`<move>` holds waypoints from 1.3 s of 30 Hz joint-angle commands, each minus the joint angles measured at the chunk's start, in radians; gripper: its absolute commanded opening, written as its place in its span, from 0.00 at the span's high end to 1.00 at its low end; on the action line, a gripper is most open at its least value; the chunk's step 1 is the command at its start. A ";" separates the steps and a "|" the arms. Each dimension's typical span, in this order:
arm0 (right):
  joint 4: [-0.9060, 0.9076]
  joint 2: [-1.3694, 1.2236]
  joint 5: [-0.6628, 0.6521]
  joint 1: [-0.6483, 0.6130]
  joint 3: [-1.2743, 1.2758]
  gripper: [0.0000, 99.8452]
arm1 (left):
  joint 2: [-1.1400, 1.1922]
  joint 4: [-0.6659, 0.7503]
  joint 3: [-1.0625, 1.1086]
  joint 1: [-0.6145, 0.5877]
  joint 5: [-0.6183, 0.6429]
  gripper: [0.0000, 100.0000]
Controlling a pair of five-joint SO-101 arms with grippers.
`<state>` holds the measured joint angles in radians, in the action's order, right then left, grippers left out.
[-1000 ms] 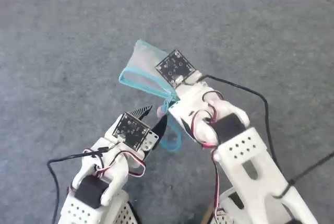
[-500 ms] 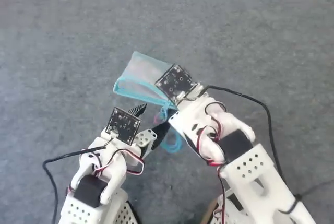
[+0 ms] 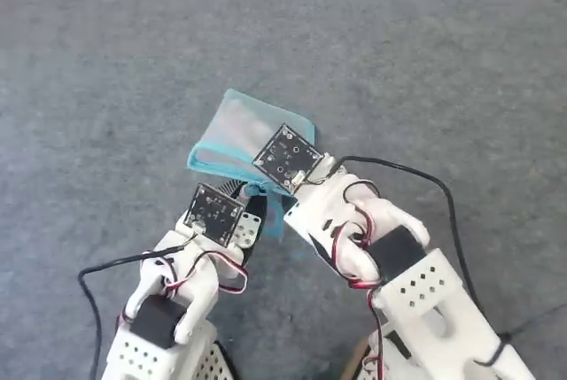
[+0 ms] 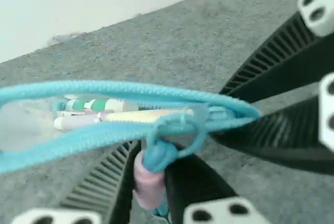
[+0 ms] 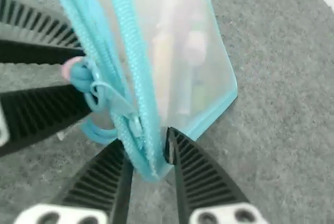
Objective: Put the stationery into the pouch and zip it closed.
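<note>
From above, the pouch (image 3: 251,132) lies between my two arms over the grey carpet (image 3: 106,88), with its far corner pointing away from me. My left gripper (image 3: 252,210) sits at its near edge, close beside my right arm (image 3: 354,221).

Through my left wrist, the teal zip runs across with its mouth gaping, and the pens (image 4: 99,105) lie inside. My left gripper is closed on the zip pull (image 4: 156,153), with its pink bead (image 4: 148,179) snug between my jaws. The slider sits near the end where my right gripper (image 4: 232,113) pinches the pouch.

Through my right wrist, I see that pinch holds only the corner seam where the zip ends. The pouch body fans out beyond it, with the stationery showing through.

I judge the zipping pull has not begun.

- **Losing the pull:** I hold a bead on a loose cord, so a hard tug could slide it out of my left jaws.
- **Losing the anchor:** the thin seam could slip from my right pinch, and the pouch would then drag along instead of closing.
- **Bunching:** if I pull off the line of the teeth, the soft fabric could bunch.
- **Jamming:** a pen lying close under the zip could jam the slider.
</note>
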<state>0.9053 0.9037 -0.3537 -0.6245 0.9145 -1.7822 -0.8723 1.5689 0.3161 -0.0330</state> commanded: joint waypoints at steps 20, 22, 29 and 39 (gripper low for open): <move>-0.209 0.013 -0.072 0.219 0.140 0.99 | -0.012 0.087 -0.013 -0.261 -0.040 0.99; -0.205 0.013 -0.072 0.239 0.143 0.99 | -0.012 0.100 -0.013 -0.301 -0.040 0.99; -0.214 0.012 -0.072 0.426 0.143 0.99 | -0.012 0.196 0.054 -0.356 -0.038 0.99; -0.325 -0.311 -0.066 0.590 0.048 0.99 | -0.012 0.204 0.067 -0.353 -0.038 0.99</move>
<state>0.6076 0.7227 -0.4166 -0.1979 1.0388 -1.7791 -0.7020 1.6548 0.0138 -0.0637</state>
